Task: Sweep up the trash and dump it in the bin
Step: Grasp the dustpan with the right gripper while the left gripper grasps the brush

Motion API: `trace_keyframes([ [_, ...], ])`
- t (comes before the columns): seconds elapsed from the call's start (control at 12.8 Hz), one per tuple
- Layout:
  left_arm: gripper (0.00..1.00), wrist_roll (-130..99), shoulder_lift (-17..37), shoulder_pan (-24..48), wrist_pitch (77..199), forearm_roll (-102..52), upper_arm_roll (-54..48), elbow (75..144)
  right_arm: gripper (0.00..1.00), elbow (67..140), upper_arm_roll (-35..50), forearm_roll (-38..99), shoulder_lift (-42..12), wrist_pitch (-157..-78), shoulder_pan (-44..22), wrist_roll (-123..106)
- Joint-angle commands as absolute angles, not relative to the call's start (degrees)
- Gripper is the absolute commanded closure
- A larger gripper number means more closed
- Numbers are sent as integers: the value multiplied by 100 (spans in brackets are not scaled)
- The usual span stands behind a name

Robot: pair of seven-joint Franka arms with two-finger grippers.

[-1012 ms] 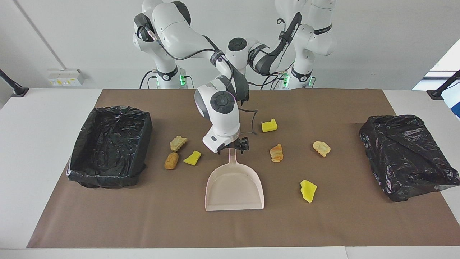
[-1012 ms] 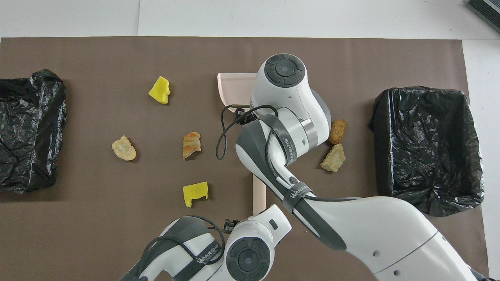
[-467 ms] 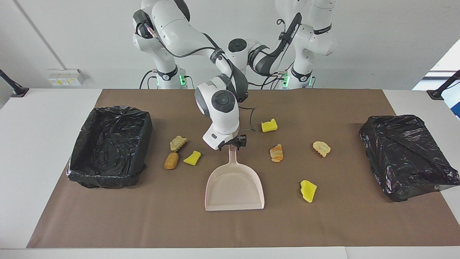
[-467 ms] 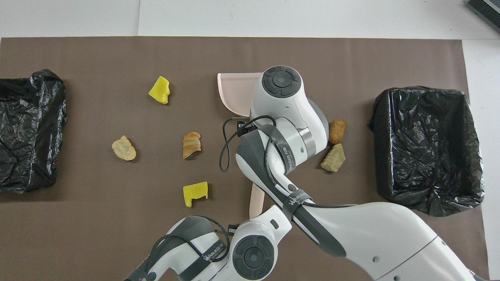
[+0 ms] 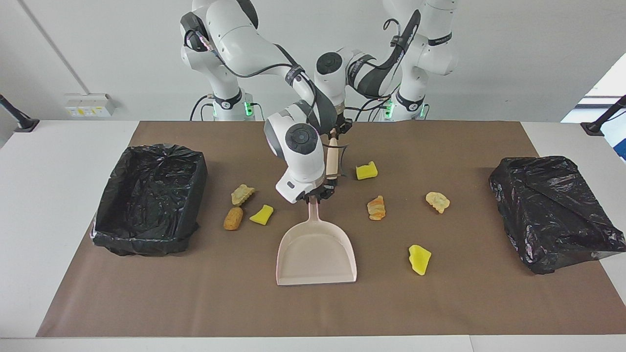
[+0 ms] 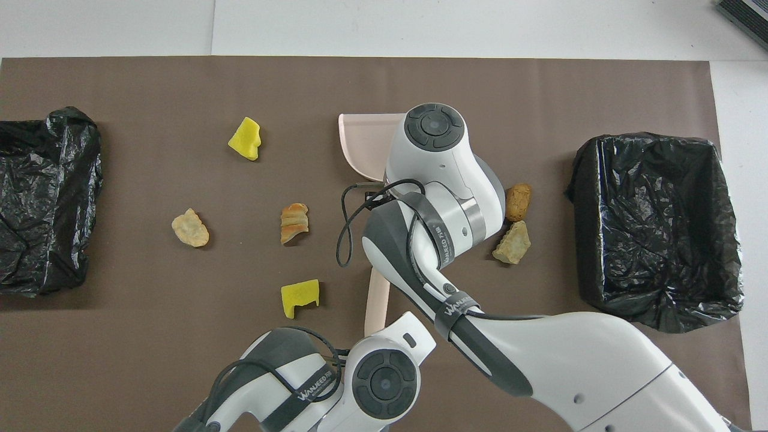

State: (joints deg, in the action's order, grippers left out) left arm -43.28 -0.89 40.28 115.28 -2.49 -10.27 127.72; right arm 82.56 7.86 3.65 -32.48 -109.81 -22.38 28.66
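Observation:
The trash lies scattered on the brown mat: yellow chunks [image 5: 367, 170] [image 5: 419, 258] [image 5: 261, 214], an orange-striped piece [image 5: 376, 207], tan pieces [image 5: 437, 201] [image 5: 242, 194] and a brown one [image 5: 234, 218]. A beige dustpan [image 5: 317, 254] rests mid-mat, its mouth away from the robots. My right gripper [image 5: 315, 197] is shut on the dustpan's handle. Over the mat near the robots, my left gripper [image 5: 336, 131] is shut on a tan wooden handle [image 5: 333, 159] that slants down; its lower end is hidden. The black-lined bin [image 5: 149, 198] stands open at the right arm's end.
A crumpled black bag [image 5: 552, 210] lies at the left arm's end of the table. In the overhead view both arms cover the mat's middle, hiding most of the dustpan [image 6: 363, 141] and one yellow chunk. White table [image 5: 58, 161] borders the mat.
My right gripper closed on the dustpan handle and nudged the pan toward the bin's end. My left gripper closed on the wooden handle and moved it sideways.

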Motion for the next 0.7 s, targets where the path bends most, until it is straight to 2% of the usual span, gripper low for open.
trace_keyframes([
  [0.0, 100, -4245, -281, 3596, 11276, -281, -1046, 12911, 100, 8210, 826, 457, -3024, -10549, -2013, 2358],
  [0.23, 100, -3624, -263, 2895, 11311, -211, -1046, 12894, 100, 8314, 817, 457, -2384, -10258, -1855, 1304],
  [0.47, 100, -2789, -255, 2138, 11364, -194, -1046, 12841, 100, 8498, 800, 300, -1970, -9828, -1767, 14],
  [0.62, 100, -2262, -263, 1664, 11356, -9, -1046, 12789, 100, 9154, 809, -296, -1602, -9834, -1775, -1390],
])
